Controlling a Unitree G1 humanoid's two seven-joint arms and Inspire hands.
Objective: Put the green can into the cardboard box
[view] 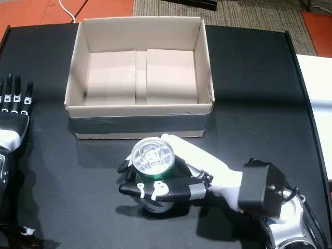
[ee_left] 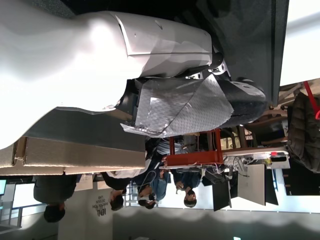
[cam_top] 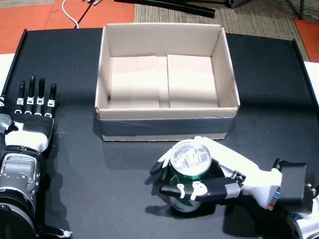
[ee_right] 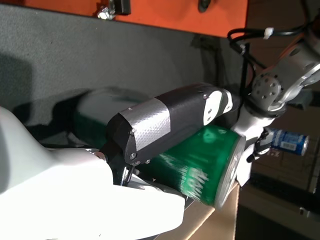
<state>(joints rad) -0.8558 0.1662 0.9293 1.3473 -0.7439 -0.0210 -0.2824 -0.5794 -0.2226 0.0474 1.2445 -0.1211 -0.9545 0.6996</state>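
Fingers of the right hand (cam_top: 209, 177) are wrapped round the green can (cam_top: 189, 169), which stands upright on the black table (cam_top: 124, 174) in the lower middle of both head views, just in front of the cardboard box (cam_top: 167, 124) and not yet inside it. The thumb crosses the near side of the can while the other fingers curl round the far side; the right wrist view shows the thumb pressed flat against the green wall.

Handling, by my judgement: a thin metal can is stiff enough along its rims but its wall dents under a hard squeeze, and the smooth painted skin may slip (whether it is full or empty cannot be told). A grip round the middle of the body, as here, seems the sensible place.

The left hand (cam_top: 32, 112) lies at the left edge of the frame, flat on the table, fingers straight and a little apart, holding nothing. The box stands open and empty.
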